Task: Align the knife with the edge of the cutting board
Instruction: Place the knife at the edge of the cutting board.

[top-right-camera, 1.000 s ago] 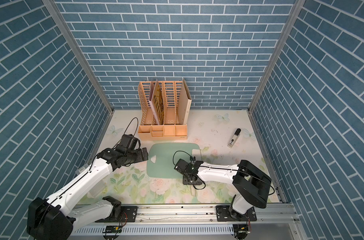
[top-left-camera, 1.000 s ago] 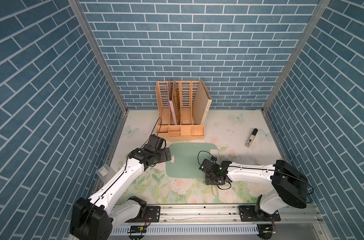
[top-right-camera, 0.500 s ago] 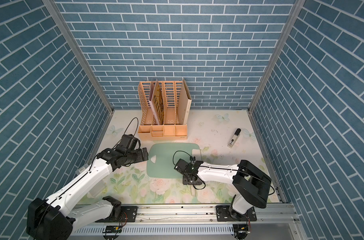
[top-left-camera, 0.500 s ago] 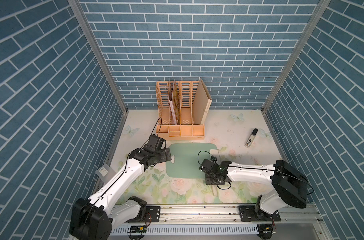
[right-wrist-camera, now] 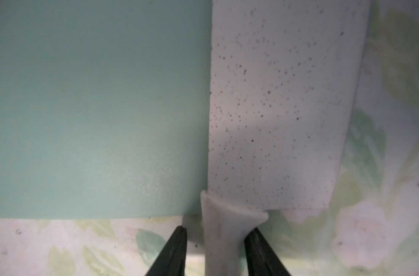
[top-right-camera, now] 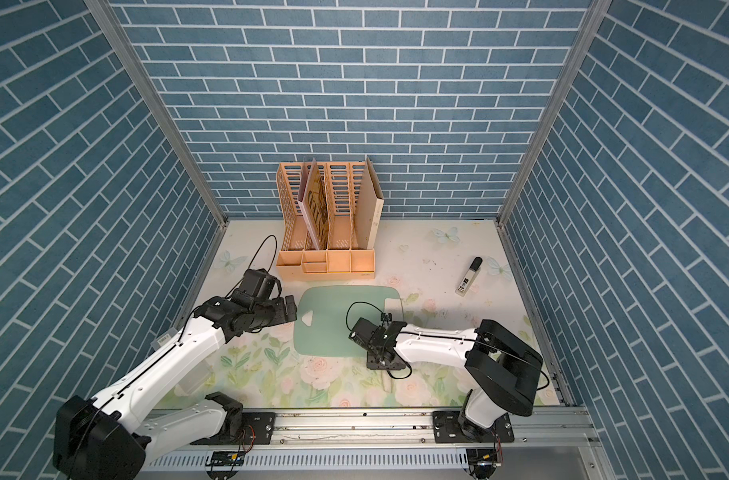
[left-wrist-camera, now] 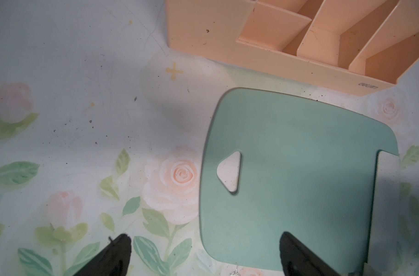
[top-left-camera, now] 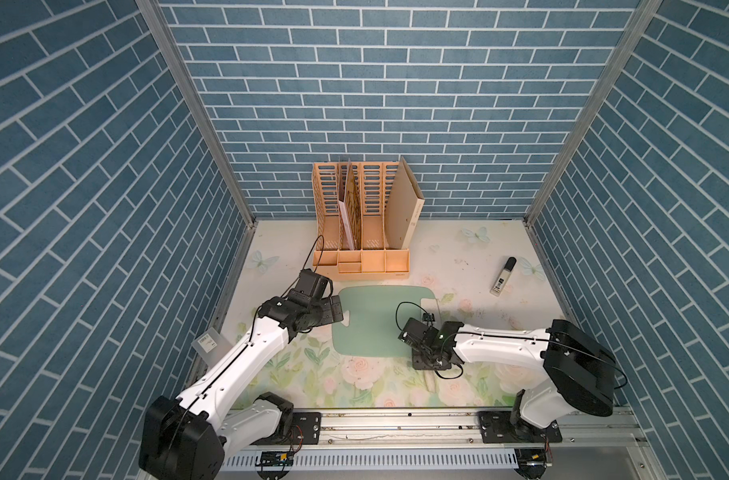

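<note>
Boxed in by blue brick walls (top-left-camera: 396, 104) at 9, 12, 3 o'clock, metal posts (top-left-camera: 199, 112) in far corners. Floored with floral mat (top-left-camera: 458, 257), evenly lit. Peach file rack (top-left-camera: 396, 262) at 12 o'clock, metal rail (top-left-camera: 396, 426) at 6.

Only delta: right gripper (right-wrist-camera: 218, 233) fingers (right-wrist-camera: 258, 253) have pinched in over the last second around the handle of the knife (right-wrist-camera: 275, 107), which sticks out past the 5 o'clock corner of the cutting board (right-wrist-camera: 84, 107). Not clamped yet: one finger sits against the handle, the other shows a thin gap. Move is too small to register in both top views.
</note>
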Available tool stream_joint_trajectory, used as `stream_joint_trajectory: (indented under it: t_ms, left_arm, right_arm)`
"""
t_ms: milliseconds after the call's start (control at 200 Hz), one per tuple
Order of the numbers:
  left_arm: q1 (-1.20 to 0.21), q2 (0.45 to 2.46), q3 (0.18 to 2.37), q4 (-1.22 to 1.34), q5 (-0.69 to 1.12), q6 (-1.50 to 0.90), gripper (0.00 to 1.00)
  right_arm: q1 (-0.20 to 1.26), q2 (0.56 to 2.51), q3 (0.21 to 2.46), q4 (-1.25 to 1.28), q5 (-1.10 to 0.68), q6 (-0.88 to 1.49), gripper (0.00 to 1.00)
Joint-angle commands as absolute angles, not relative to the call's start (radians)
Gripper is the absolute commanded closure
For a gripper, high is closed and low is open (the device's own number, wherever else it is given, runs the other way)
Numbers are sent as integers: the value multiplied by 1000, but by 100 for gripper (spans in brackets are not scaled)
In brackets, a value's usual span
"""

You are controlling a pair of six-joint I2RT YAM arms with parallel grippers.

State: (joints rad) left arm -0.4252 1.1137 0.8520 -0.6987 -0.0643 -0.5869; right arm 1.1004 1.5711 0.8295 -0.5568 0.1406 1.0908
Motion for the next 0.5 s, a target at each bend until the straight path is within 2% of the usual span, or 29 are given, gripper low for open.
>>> stream_joint_trajectory:
  t_ms: [0,495]
  left_arm:
    - [-433,1111,844,-715,-80,-586,0]
    - [-436,1109,844,-714,-80,-586,0]
  right_arm:
    - [1094,1616,811,-622,140,1083,59]
    - [1094,1614,801,-612,132,1083,61]
